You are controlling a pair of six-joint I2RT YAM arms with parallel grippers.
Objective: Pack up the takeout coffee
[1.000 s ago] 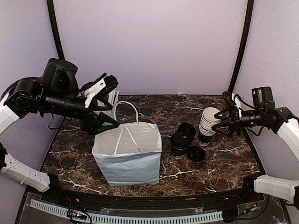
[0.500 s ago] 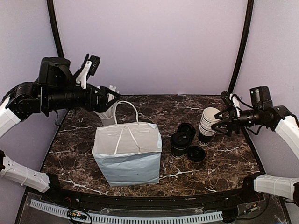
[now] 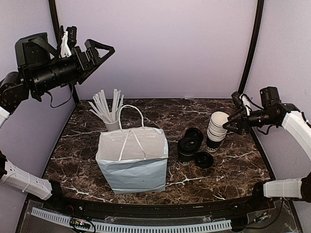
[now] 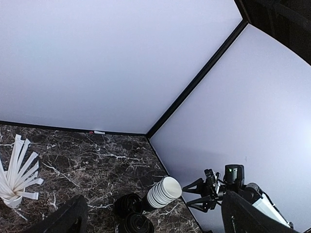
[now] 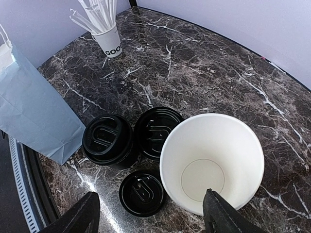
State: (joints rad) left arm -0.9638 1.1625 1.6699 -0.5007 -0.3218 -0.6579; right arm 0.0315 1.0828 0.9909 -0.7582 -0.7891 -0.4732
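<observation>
The takeout coffee (image 3: 187, 149), a dark cup with a black lid, stands right of the pale blue paper bag (image 3: 132, 158). It also shows in the right wrist view (image 5: 108, 141). My left gripper (image 3: 99, 51) is open and empty, raised high at the upper left, far from the bag and the cup. Its fingers (image 4: 65, 221) frame the far right of the table. My right gripper (image 3: 234, 122) is open and empty, level with the top of the stack of white-rimmed cups (image 3: 216, 127), just right of it. In its wrist view the top cup (image 5: 211, 162) gapes above the fingertips (image 5: 221, 213).
A loose black lid (image 3: 194, 134) lies behind the coffee and a smaller one (image 3: 204, 159) to its right. A white cup of straws (image 3: 109, 114) stands behind the bag. The bag's top is open, its handles up. Purple walls close the back and sides.
My left arm has swung up and back from beside the bag's handles to high at the upper left. My right gripper has barely moved, staying by the cup stack.
</observation>
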